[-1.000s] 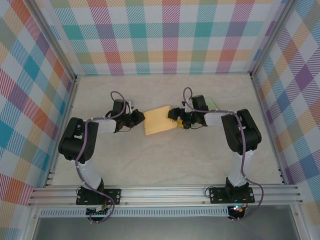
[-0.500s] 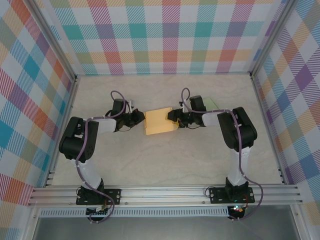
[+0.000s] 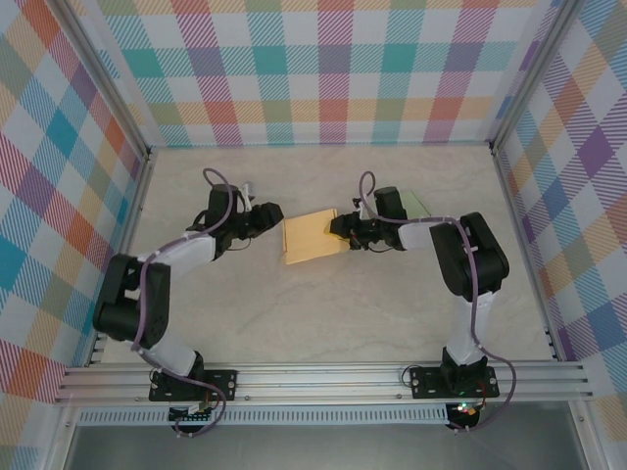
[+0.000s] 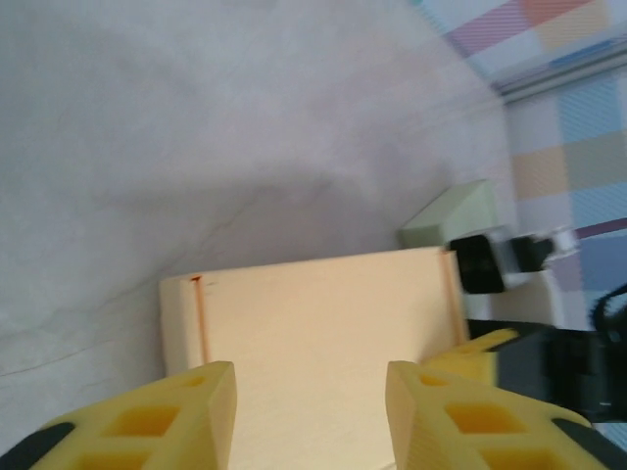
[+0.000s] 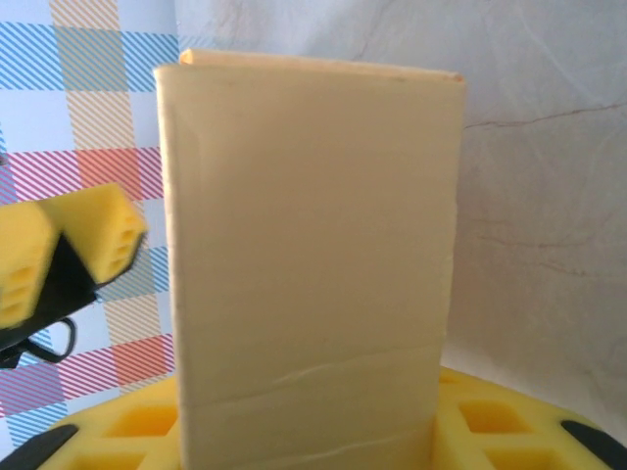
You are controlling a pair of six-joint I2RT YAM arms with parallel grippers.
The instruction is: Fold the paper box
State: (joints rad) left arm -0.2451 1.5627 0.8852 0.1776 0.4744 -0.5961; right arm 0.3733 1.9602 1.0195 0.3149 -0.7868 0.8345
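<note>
The pale yellow paper box (image 3: 312, 236) lies closed mid-table between both arms. My right gripper (image 3: 341, 227) is shut on its right end. In the right wrist view the box (image 5: 309, 225) rises from between my yellow fingers (image 5: 495, 426), which press on both of its sides. My left gripper (image 3: 271, 221) stands open just off the box's left edge. In the left wrist view its two fingertips (image 4: 186, 416) are spread apart, with the box (image 4: 313, 313) lying past them, untouched.
A pale green folded piece (image 3: 417, 203) lies behind the right gripper and shows as a wedge (image 4: 451, 211) in the left wrist view. Checked walls enclose the table on three sides. Bare tabletop (image 3: 323, 323) stretches in front of the box.
My left gripper has opened, let go of the box's left edge and risen. My right gripper has closed on the box's right end.
</note>
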